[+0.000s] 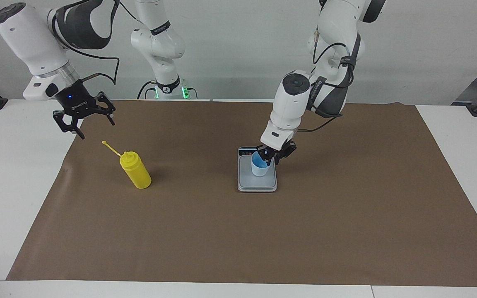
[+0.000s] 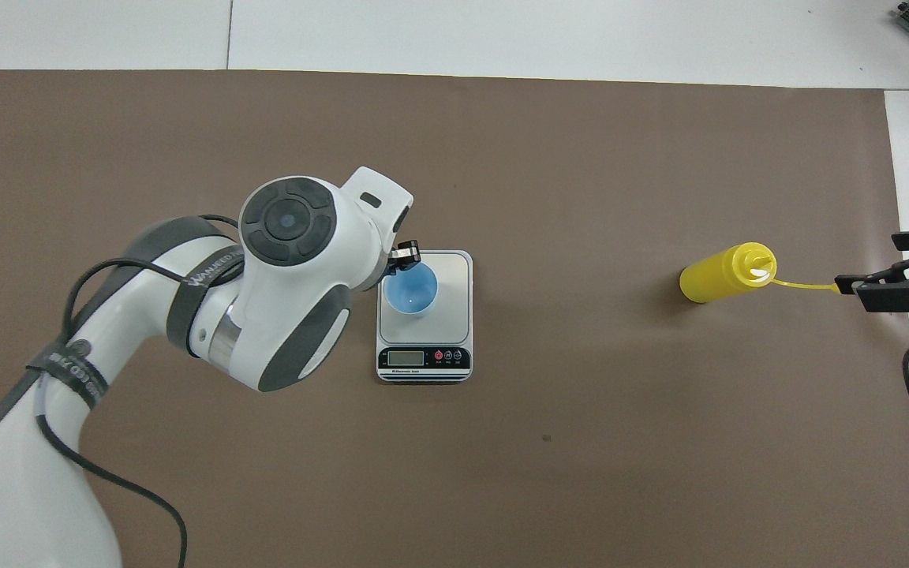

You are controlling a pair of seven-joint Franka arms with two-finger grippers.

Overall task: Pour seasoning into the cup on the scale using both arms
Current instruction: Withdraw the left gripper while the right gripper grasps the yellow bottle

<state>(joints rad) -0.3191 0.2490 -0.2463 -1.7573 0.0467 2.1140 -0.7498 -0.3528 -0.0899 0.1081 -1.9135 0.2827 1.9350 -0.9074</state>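
We see both views evenly and brightly lit from overhead, sharp across the frame with no motion blur. Soft, faint shadows lie on the brown mat (image 1: 238,231) beside the seasoning (image 1: 136,170) and the scale (image 1: 257,184), and no strong glare shows on the white tabletop (image 1: 10,186).

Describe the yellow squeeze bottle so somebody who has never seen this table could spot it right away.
Start at the brown mat covering the table and go to the right arm's end, away from the scale with the blue cup. Standing alone there is the yellow squeeze bottle. It is the only yellow thing, taller than the cup, with a cone nozzle and a thin cap strap sticking out from its top.
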